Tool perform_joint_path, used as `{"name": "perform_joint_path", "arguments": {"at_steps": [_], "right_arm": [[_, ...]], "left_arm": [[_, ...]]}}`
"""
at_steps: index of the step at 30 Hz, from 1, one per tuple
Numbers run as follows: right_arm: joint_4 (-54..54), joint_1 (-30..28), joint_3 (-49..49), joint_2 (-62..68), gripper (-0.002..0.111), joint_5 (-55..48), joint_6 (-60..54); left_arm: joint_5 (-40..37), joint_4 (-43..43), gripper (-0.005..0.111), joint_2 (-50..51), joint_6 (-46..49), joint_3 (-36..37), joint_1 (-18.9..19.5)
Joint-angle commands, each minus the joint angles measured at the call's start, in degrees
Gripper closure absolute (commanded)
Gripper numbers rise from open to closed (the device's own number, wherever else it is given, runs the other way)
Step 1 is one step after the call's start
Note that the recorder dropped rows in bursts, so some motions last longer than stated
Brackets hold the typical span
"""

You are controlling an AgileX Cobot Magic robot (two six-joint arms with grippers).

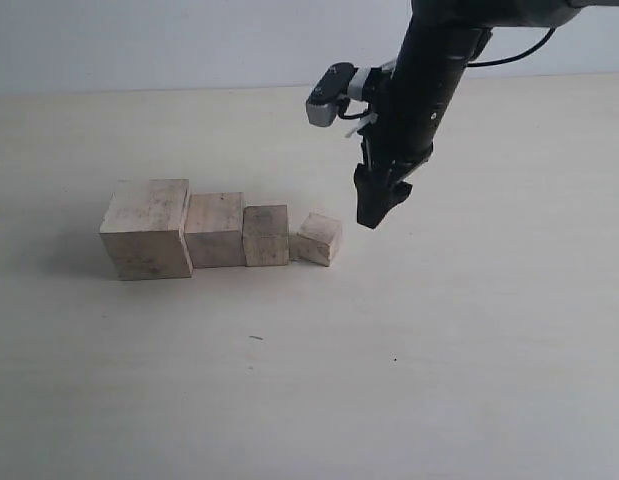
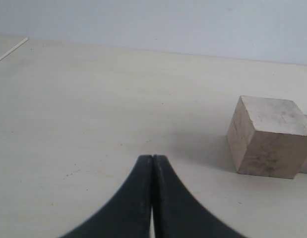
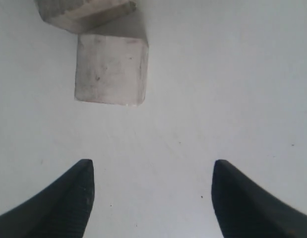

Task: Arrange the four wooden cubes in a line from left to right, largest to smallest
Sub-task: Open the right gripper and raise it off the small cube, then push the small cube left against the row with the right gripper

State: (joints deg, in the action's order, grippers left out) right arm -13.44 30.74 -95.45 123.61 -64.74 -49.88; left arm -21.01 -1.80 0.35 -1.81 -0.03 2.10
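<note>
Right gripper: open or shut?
Open. The right gripper shows tips wide apart in its wrist view, nothing between them; the smallest cube lies beyond.

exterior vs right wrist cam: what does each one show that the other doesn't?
Only exterior: the largest cube and second-largest cube at the row's left end, plus the right arm from outside, reaching down to the right of the row.
Only right wrist: the right gripper seen from behind its fingertips, which are apart with nothing between them.
Both: the smallest cube, turned slightly out of square with the row, the third cube next to it (only a corner of it in the wrist view), and the table.
</note>
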Motion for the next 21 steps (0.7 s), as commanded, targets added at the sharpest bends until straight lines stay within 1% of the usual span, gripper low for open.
{"name": "perform_joint_path", "arguments": {"at_steps": [1, 7, 11, 21], "right_arm": [[0.54, -0.08, 0.19, 3.54, 0.043, 0.34, 0.47], [0.03, -0.08, 0.19, 6.39, 0.043, 4.51, 0.47], [-2.25, -0.08, 0.19, 7.06, 0.043, 10.02, 1.08], [-5.76, -0.08, 0.19, 7.19, 0.044, 12.77, 0.84]], "left_arm": [[0.69, -0.34, 0.107, -0.35, 0.11, 0.03, -0.38], [0.69, -0.34, 0.107, -0.35, 0.11, 0.03, -0.38], [0.69, -0.34, 0.107, -0.35, 0.11, 0.03, -0.38], [0.69, -0.34, 0.107, -0.35, 0.11, 0.03, -0.38]]}}
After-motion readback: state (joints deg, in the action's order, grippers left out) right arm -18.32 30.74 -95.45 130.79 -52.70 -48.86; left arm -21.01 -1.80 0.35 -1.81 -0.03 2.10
